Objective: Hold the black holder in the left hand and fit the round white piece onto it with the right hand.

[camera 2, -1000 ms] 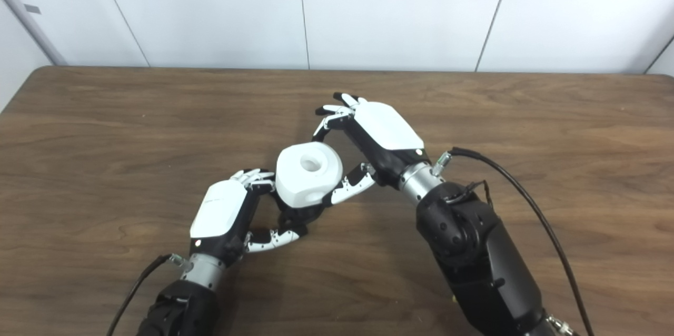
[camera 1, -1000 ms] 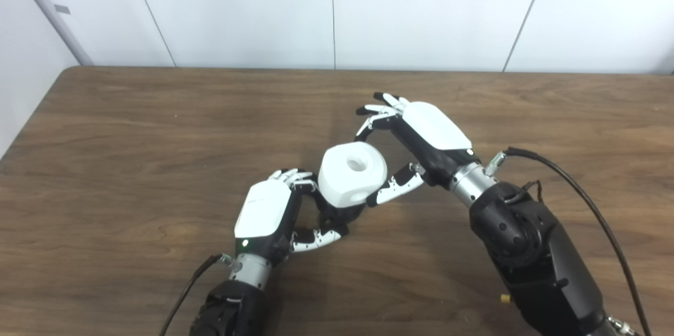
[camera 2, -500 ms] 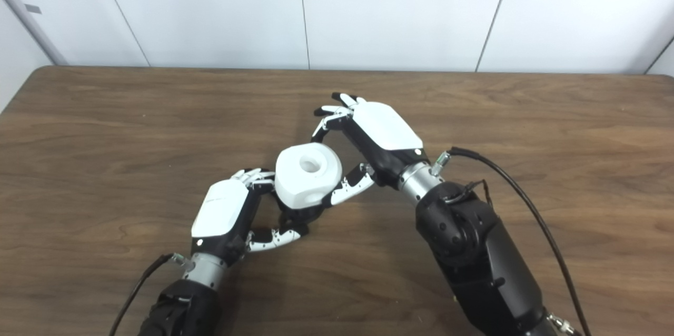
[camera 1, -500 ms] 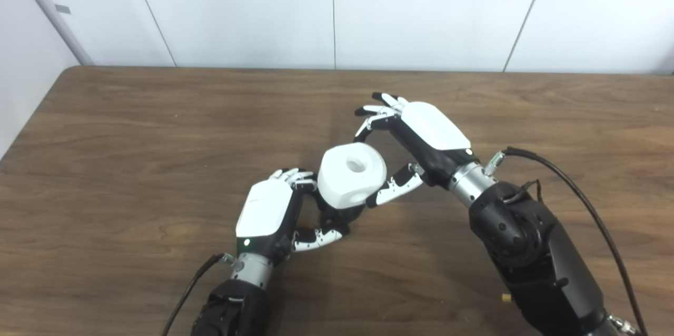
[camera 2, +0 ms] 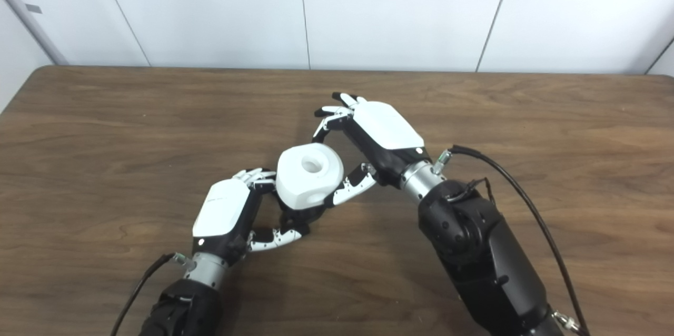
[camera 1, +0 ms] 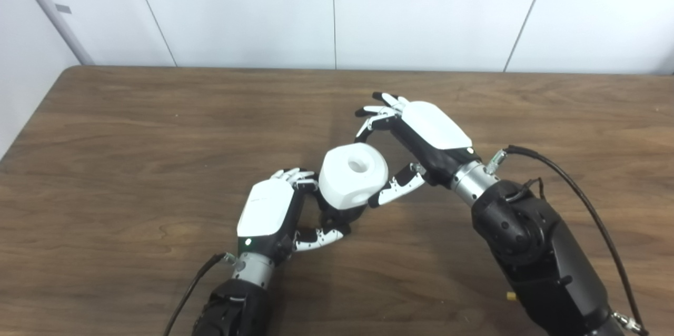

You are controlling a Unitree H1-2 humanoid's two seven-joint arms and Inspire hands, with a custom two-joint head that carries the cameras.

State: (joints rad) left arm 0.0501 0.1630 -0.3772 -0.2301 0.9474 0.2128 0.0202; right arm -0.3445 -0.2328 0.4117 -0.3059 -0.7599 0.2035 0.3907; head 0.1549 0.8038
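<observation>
White wall panels back the brown wooden counter [camera 1: 131, 130]. Mid-counter, the left robot hand [camera 1: 268, 209] grips the black holder [camera 1: 337, 215]; just above it sits the round white plastic piece [camera 1: 352, 175], pinched by the right robot hand [camera 1: 421, 136].

Round white piece [camera 1: 353, 175] w/ centre hole, tilted, sitting atop black holder [camera 1: 337, 215]; holder mostly hidden beneath, just above table.
</observation>
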